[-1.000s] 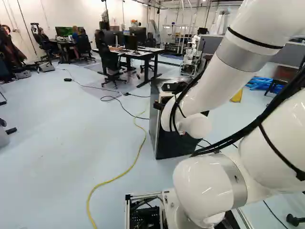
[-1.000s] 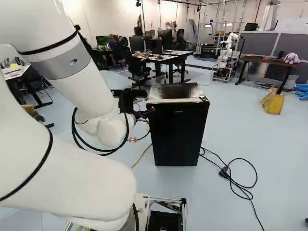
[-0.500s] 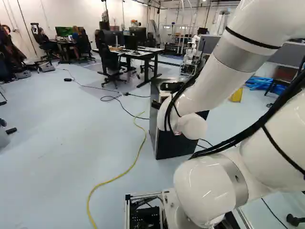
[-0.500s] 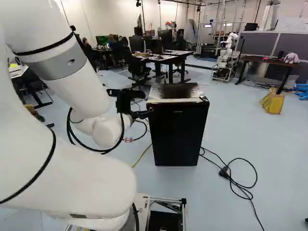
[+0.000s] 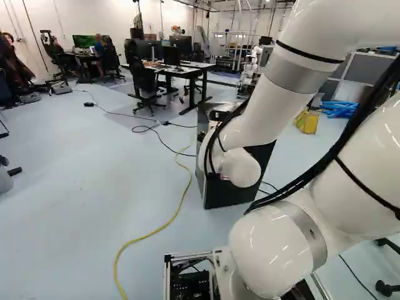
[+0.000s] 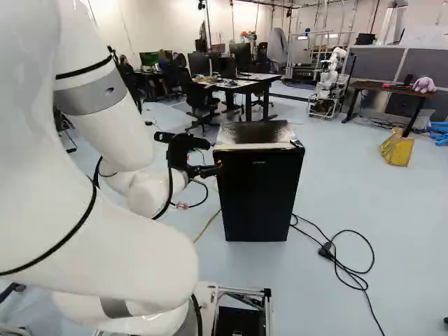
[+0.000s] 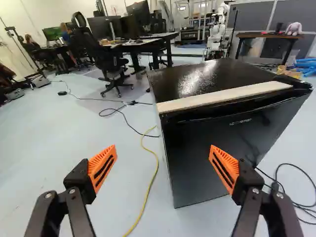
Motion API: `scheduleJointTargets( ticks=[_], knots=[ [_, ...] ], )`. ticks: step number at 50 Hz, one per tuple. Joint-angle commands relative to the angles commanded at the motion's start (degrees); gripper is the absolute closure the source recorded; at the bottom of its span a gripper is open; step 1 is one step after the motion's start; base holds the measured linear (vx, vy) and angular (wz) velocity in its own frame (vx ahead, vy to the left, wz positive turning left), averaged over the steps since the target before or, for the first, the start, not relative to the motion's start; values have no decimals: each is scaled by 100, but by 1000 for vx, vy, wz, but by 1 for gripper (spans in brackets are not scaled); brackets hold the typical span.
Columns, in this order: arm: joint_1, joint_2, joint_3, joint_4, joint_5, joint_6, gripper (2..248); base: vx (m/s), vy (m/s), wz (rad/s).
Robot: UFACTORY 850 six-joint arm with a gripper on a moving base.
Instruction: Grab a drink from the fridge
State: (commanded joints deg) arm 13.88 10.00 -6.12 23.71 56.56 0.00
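Gripper (image 7: pixel 163 150) wide open, holding nothing, near the closed black fridge (image 6: pixel 257 196) at centre of the right base view, drink out of sight; advancing misaligned with the door (image 7: pixel 192 158) could jam or shove the fridge.

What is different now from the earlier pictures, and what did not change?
The arm's wrist has shifted a little to the left in both base views. No grasp or release is visible; the gripper is open beside the front of the fridge, with nothing between its fingers. The fridge stayed in place with its door closed, and the base has not moved.
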Motion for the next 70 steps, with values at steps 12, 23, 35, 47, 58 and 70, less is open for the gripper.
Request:
scheduleJointTargets(
  ticks=[12, 23, 35, 47, 58, 70],
  knots=[
    [299, -276, -49, 593, 280, 0, 3, 0, 0, 0],
    [572, -538, -100, 1137, 544, 0, 3, 0, 0, 0],
    [868, -849, -178, 1710, 845, 0, 3, 0, 0, 0],
    [1150, -1207, -301, 2231, 1148, 0, 3, 0, 0, 0],
    [1380, -1600, -488, 2664, 1423, 0, 3, 0, 0, 0],
    [1612, -2050, -728, 3118, 1733, 0, 3, 0, 0, 0]
  ],
)
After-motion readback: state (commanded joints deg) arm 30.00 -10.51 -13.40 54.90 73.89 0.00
